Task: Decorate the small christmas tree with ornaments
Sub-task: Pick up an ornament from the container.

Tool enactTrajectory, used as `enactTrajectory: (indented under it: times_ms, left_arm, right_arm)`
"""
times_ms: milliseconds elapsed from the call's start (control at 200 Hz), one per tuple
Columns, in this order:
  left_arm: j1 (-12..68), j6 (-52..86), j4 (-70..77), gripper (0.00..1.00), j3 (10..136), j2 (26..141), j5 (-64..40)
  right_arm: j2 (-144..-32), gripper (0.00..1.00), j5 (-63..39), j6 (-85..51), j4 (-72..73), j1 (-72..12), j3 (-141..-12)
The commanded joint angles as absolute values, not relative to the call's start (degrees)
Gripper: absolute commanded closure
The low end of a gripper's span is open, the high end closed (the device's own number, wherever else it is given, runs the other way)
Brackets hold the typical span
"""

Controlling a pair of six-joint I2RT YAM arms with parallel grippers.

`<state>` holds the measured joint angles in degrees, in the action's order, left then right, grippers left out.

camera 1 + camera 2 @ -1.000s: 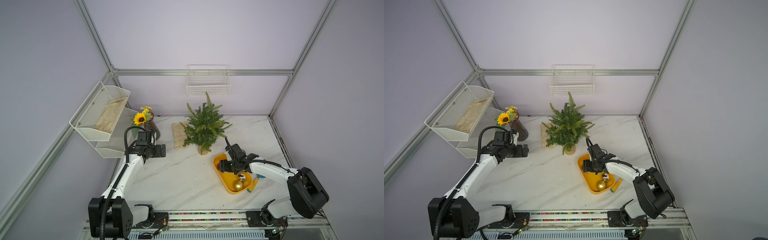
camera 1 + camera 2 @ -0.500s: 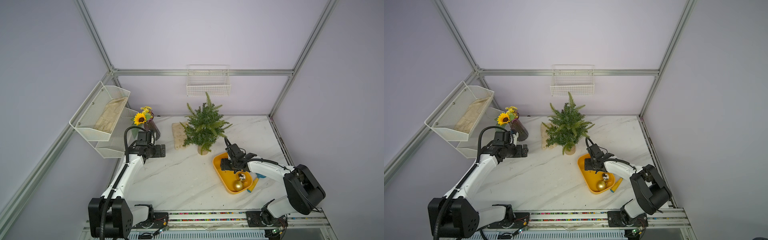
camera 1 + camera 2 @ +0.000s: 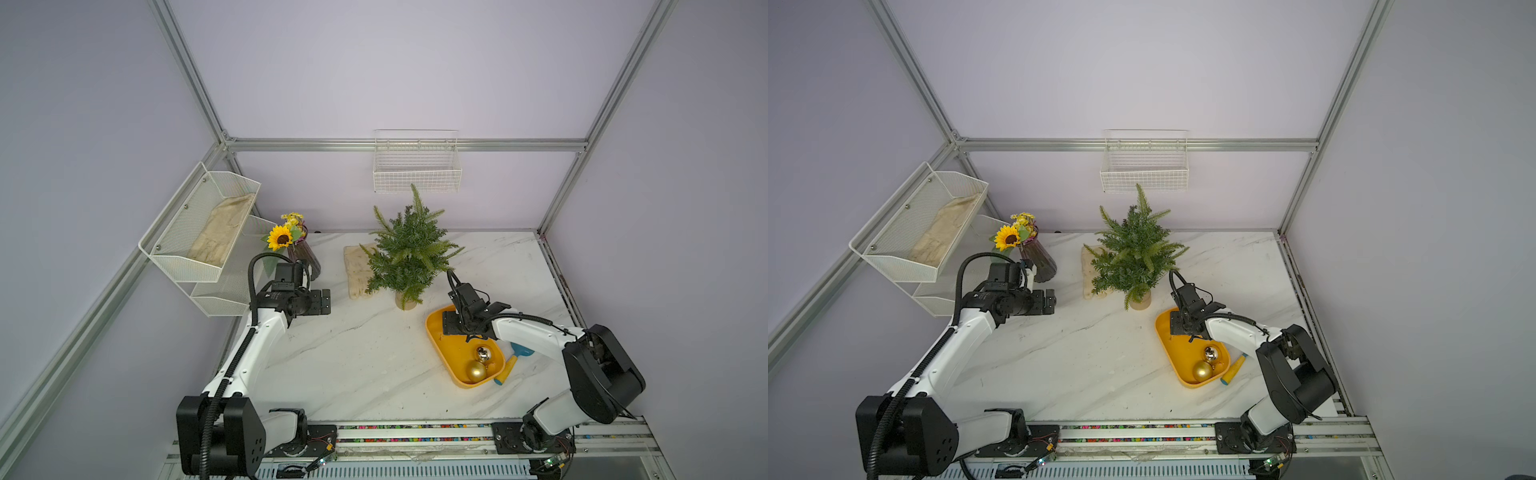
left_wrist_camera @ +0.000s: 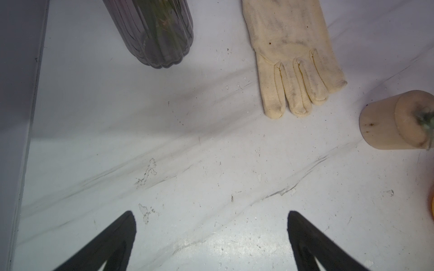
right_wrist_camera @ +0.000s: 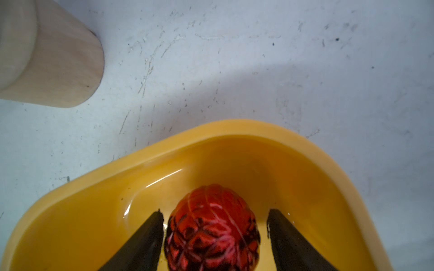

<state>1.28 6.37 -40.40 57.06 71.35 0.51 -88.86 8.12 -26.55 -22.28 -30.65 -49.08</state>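
Nothing hangs on the small christmas tree (image 3: 409, 253) yet. In the yellow tray (image 5: 234, 131) beside the tree, my right tool (image 5: 213, 211) straddles the red ornament (image 5: 211, 232), part-open, not gripping. The matte gold ball (image 3: 476, 371) and the mirrored ball (image 3: 483, 353) lie farther from the tree. My left tool (image 4: 211, 213) gapes wide, empty.

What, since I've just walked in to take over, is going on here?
The right gripper, jaws open, straddles the red faceted bauble in the yellow plastic tray, not yet gripping it. A matte gold ball and a mirrored ball lie in the same tray. The small green fir tree shows no ornaments. The left gripper hovers open over the white marble tabletop.
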Motion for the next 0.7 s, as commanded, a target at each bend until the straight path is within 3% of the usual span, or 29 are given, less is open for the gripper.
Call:
enactTrajectory:
  times_ms: [0, 695]
  left_arm:
    - [1.39, 5.36, -39.97, 0.0, 57.85, 70.4, 0.93]
    - [1.45, 5.34, -40.04, 0.0, 58.0, 70.59, 0.75]
  right_arm:
    - [-89.81, 0.29, 8.24, -26.31, -21.46, -30.72, -50.1]
    - [-88.62, 0.34, 5.89, -29.51, -18.37, -30.63, -46.67]
